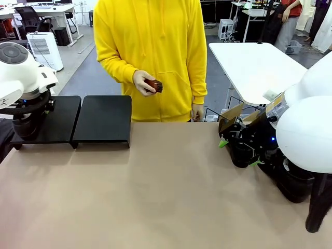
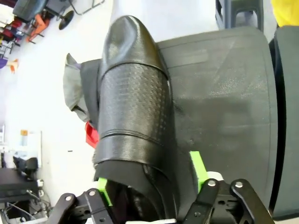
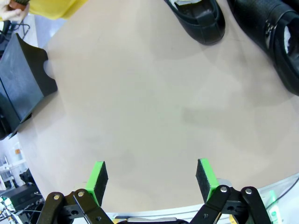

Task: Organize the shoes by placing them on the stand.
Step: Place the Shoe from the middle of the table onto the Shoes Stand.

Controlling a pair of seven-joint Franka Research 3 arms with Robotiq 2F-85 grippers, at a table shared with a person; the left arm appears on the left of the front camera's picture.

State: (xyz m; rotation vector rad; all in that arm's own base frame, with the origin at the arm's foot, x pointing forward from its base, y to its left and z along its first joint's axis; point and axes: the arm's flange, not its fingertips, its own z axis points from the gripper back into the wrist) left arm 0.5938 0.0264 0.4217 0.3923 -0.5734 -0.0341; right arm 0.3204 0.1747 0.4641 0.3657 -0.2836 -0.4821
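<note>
On the stand (image 1: 104, 119), at the far-left corner of the worktop (image 1: 171, 197): 1 black textured shoe (image 2: 133, 107), lying on the left of the 2 panels, heel end between the pads of the left gripper (image 2: 149, 179). Jaws spread there, 1 green pad (image 2: 198, 168) clear of the shoe's side. Near the right edge: right gripper (image 3: 152, 175), jaws spread wide over bare worktop, pinching nothing. Ahead of it, well apart from the stand, a low black shoe (image 3: 198, 18) and a second black shoe (image 3: 275, 42). Beyond the far edge: a person's hand (image 1: 144, 83) around a small brown object (image 1: 154, 85).
</note>
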